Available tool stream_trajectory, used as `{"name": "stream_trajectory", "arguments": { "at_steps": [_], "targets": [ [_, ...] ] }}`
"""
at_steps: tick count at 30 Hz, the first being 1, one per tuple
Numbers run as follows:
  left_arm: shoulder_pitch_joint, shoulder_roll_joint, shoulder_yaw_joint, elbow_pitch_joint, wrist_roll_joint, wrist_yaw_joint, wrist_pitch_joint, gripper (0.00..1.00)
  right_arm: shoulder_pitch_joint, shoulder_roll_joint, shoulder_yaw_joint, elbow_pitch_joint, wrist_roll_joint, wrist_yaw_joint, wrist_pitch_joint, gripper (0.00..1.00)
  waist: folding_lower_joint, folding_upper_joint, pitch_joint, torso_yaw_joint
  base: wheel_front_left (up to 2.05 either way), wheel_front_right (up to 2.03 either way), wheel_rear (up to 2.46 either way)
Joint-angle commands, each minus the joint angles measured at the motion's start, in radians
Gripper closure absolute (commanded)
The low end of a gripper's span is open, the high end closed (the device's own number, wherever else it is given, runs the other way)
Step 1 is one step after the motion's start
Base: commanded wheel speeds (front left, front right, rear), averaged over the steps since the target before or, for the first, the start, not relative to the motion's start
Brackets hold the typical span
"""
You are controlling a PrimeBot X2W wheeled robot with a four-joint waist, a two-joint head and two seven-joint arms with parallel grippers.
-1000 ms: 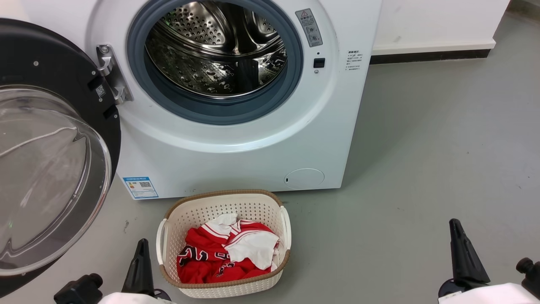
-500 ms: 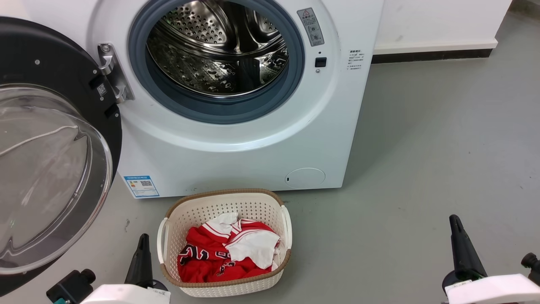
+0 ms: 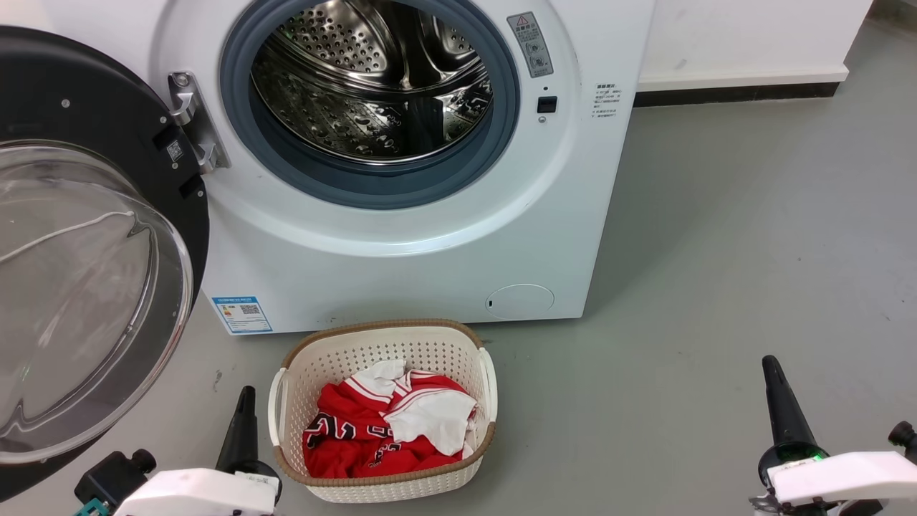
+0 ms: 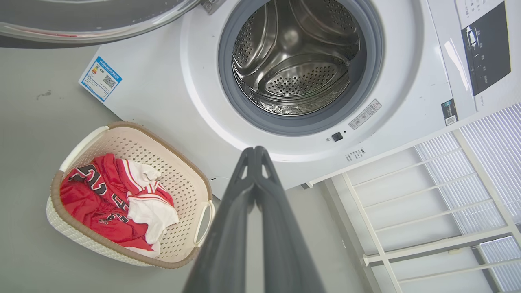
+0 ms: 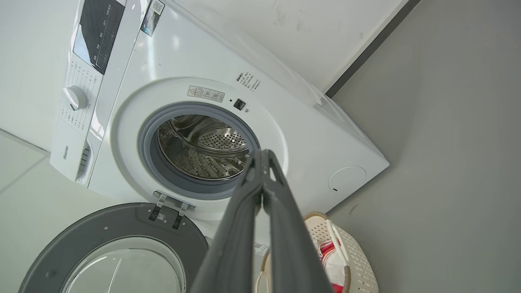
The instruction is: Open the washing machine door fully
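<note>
Seemingly open at nine o'clock, the washing machine door (image 3: 86, 272) might rebound if the clenched left gripper (image 3: 246, 398) clips it.

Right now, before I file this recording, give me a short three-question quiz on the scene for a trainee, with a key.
1. True or false: the washing machine door is swung open, on the robot's left side of the washing machine.
2. What is in the basket? A) red and white clothes B) blue towels C) nothing
3. Fill in: the left pincer and the right pincer each have their two fingers ____ (apart / together).
Key: 1 true; 2 A; 3 together.
</note>
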Motion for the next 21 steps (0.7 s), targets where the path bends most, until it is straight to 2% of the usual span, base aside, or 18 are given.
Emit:
{"name": "stream_trajectory", "arguments": {
  "at_steps": [1,21],
  "targets": [
    [-0.026,0.007,0.006,-0.003,-0.033,-0.007,0.008,1.00,-0.026,-0.008,-0.003,0.000,0.035,0.000,0.008,1.00,0.0000,0.0000,0.000,0.000,0.00,0.00,0.00],
    [-0.070,0.007,0.019,0.031,-0.247,-0.028,0.063,1.00,-0.072,-0.008,-0.015,0.044,0.250,0.000,0.063,1.00,0.0000,0.0000,0.003,0.006,0.00,0.00,0.00]
  ]
}}
